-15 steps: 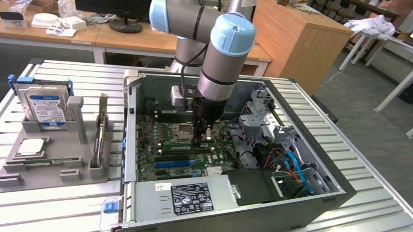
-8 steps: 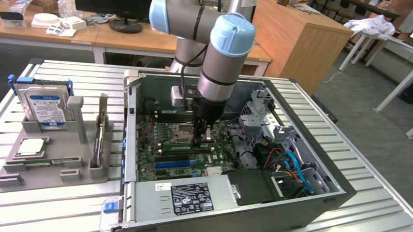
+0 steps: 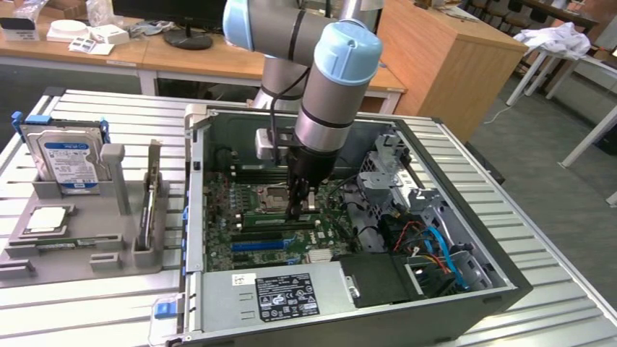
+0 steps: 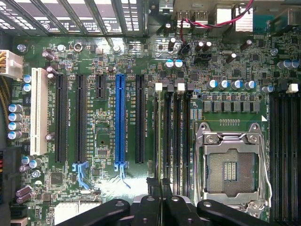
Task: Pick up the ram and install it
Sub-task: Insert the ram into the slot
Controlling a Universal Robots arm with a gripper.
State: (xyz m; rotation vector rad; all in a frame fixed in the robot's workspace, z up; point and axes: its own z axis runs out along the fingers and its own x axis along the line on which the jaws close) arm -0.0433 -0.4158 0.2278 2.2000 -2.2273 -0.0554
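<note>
My gripper [image 3: 306, 206] reaches down into the open computer case [image 3: 482, 289], over the motherboard [image 3: 260, 231] next to the processor socket [image 3: 274, 196]. In the wrist view its black fingers [image 4: 141, 207] are shut on a thin strip seen edge-on, the ram [image 4: 157, 141]. The ram runs along the outermost of the black memory slots [image 4: 178, 141], in line with that slot's white clip [image 4: 158, 87]. I cannot tell whether it is seated in the slot or held just above it.
A grey holder [image 3: 87, 238] on the exterior view's left carries a blue-labelled hard drive [image 3: 68, 159], a square silver processor chip [image 3: 46, 220] and a long narrow upright expansion card. Cables [image 3: 434, 246] and a power supply [image 3: 285, 293] crowd the case.
</note>
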